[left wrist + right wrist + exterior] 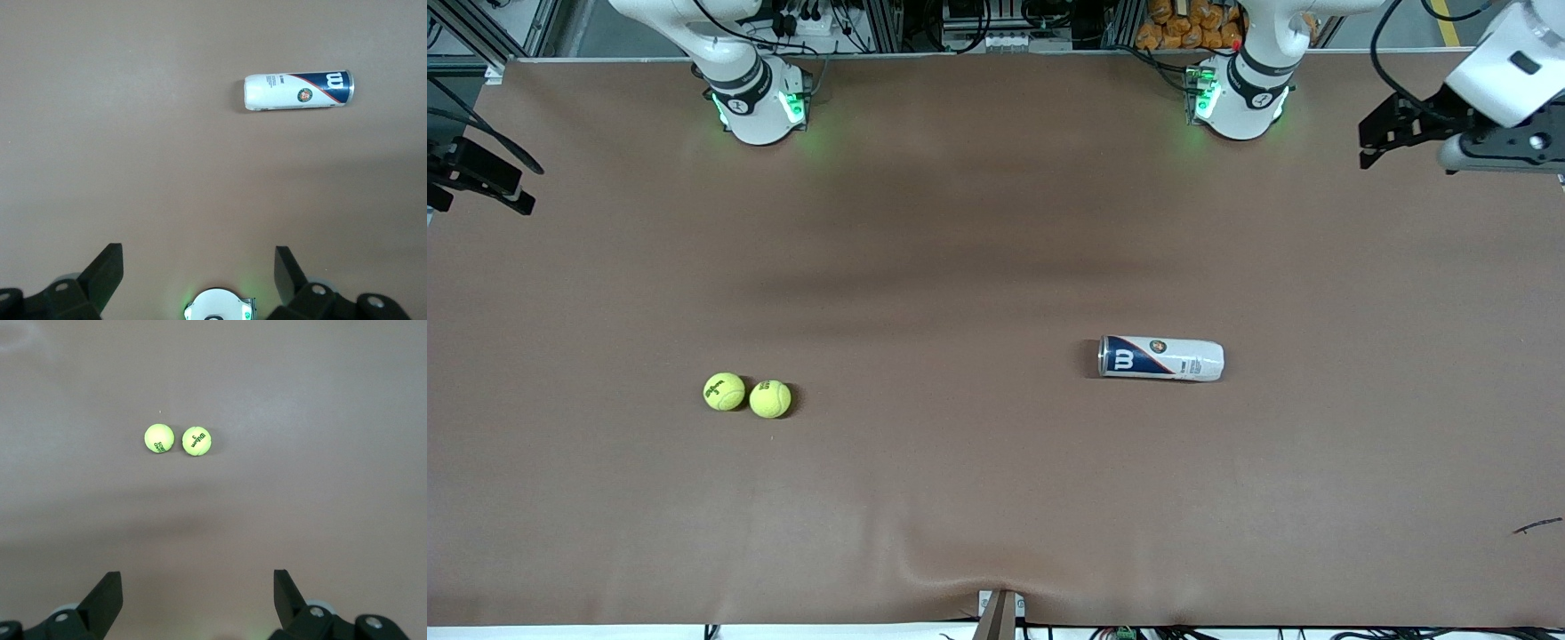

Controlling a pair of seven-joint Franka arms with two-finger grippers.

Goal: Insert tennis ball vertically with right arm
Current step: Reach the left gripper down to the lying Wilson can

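Two yellow tennis balls (724, 391) (770, 399) lie close together on the brown table toward the right arm's end; the right wrist view shows them too (159, 438) (196, 441). A white and blue ball can (1161, 358) lies on its side toward the left arm's end, also seen in the left wrist view (298, 91). My right gripper (199, 587) hangs open and empty, high at the right arm's end of the table (520, 191). My left gripper (199, 267) moves open and empty, high over the left arm's end (1374, 147).
The two arm bases (760, 107) (1240, 102) stand along the table edge farthest from the front camera. A small bracket (1000, 615) sits at the nearest edge. A thin dark scrap (1538, 526) lies near the left arm's end.
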